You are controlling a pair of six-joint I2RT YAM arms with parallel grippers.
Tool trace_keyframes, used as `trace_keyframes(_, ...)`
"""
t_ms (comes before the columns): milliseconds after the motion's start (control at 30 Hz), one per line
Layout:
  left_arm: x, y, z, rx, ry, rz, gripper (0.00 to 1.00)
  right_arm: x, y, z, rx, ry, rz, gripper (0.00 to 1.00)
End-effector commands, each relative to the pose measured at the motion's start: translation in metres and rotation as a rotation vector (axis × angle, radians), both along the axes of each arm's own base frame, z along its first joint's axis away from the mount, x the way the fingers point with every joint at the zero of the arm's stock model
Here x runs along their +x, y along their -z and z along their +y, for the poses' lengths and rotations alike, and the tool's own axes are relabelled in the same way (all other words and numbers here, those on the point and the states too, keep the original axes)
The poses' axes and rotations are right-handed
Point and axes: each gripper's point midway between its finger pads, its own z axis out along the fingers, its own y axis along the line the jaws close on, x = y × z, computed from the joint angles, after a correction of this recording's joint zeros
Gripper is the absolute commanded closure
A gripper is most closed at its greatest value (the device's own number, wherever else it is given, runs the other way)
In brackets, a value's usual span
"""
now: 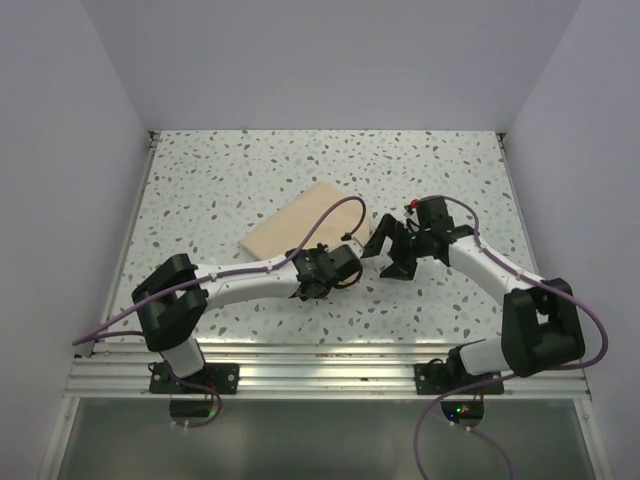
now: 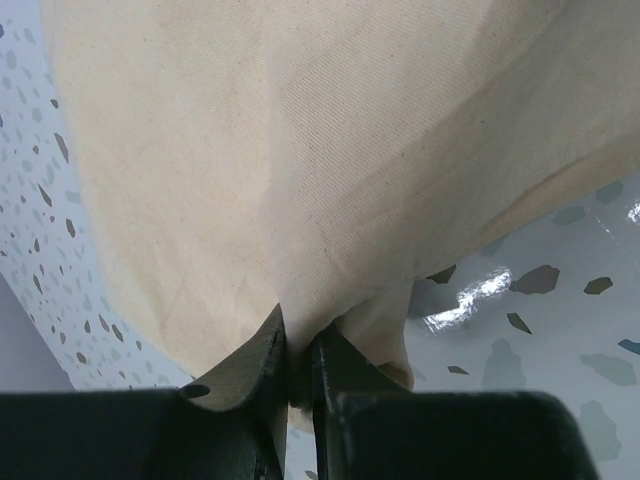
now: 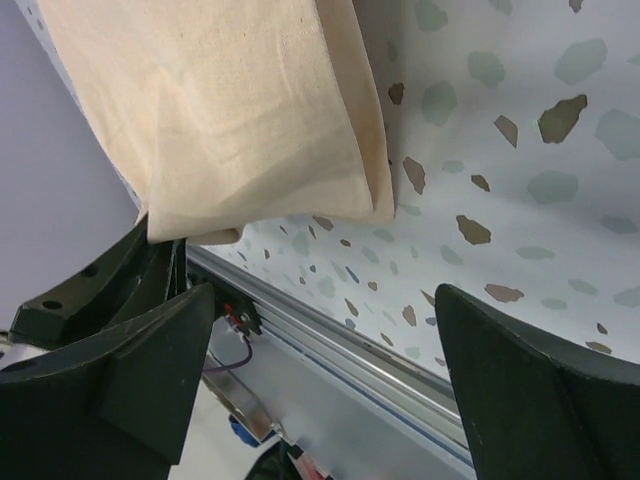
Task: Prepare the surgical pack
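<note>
left gripper (image 2: 298, 345): nearly closed, pinching the near corner fold of the flat tan folded cloth bundle (image 2: 330, 150)
bundle: spreads straight ahead of my left gripper on the speckled white surface (image 3: 520, 150)
right gripper (image 3: 325, 330): wide open, empty, bundle corner ahead-left, not touching
nearer arm: left

A white counter (image 1: 230, 170) speckled with grey and brown chips sits between plain pale walls (image 1: 330, 60), with ribbed aluminium rails (image 1: 330, 360) along its near edge.
</note>
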Motion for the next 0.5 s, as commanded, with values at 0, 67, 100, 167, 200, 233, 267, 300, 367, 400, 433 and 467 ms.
trace_keyframes(0, 0.016, -0.040, -0.016, -0.129, -0.003, -0.089, 1.00, 0.022, -0.013, 0.017, 0.079, 0.039, -0.025, 0.06)
trace_keyframes(67, 0.017, -0.044, -0.018, -0.148, -0.001, -0.095, 1.00, 0.033, -0.016, 0.030, 0.116, 0.049, -0.024, 0.17)
trace_keyframes(100, 0.017, -0.048, -0.018, -0.161, -0.001, -0.101, 1.00, 0.035, -0.016, 0.034, 0.123, 0.049, -0.021, 0.23)
trace_keyframes(167, 0.017, -0.050, -0.020, -0.179, 0.004, -0.101, 1.00, 0.044, -0.019, 0.050, 0.143, 0.035, -0.024, 0.39)
trace_keyframes(200, 0.018, -0.051, -0.020, -0.185, 0.005, -0.103, 1.00, 0.050, -0.026, 0.056, 0.158, 0.030, -0.033, 0.43)
trace_keyframes(233, 0.018, -0.052, -0.020, -0.188, 0.005, -0.104, 1.00, 0.050, -0.026, 0.063, 0.168, 0.012, -0.033, 0.56)
trace_keyframes(267, 0.018, -0.052, -0.021, -0.189, 0.008, -0.103, 1.00, 0.051, -0.024, 0.066, 0.165, 0.006, -0.024, 0.64)
trace_keyframes(300, 0.018, -0.052, -0.022, -0.185, 0.013, -0.102, 1.00, 0.055, -0.028, 0.069, 0.167, 0.003, -0.033, 0.69)
trace_keyframes(367, 0.019, -0.049, -0.021, -0.179, 0.016, -0.097, 1.00, 0.053, -0.031, 0.069, 0.161, -0.005, -0.034, 0.70)
trace_keyframes(400, 0.020, -0.047, -0.021, -0.179, 0.017, -0.092, 1.00, 0.055, -0.036, 0.068, 0.149, -0.016, -0.059, 0.70)
trace_keyframes(433, 0.020, -0.047, -0.022, -0.180, 0.020, -0.089, 1.00, 0.050, -0.033, 0.064, 0.123, -0.015, -0.033, 0.69)
trace_keyframes(467, 0.020, -0.045, -0.023, -0.181, 0.024, -0.086, 1.00, 0.050, -0.036, 0.062, 0.106, -0.017, -0.042, 0.69)
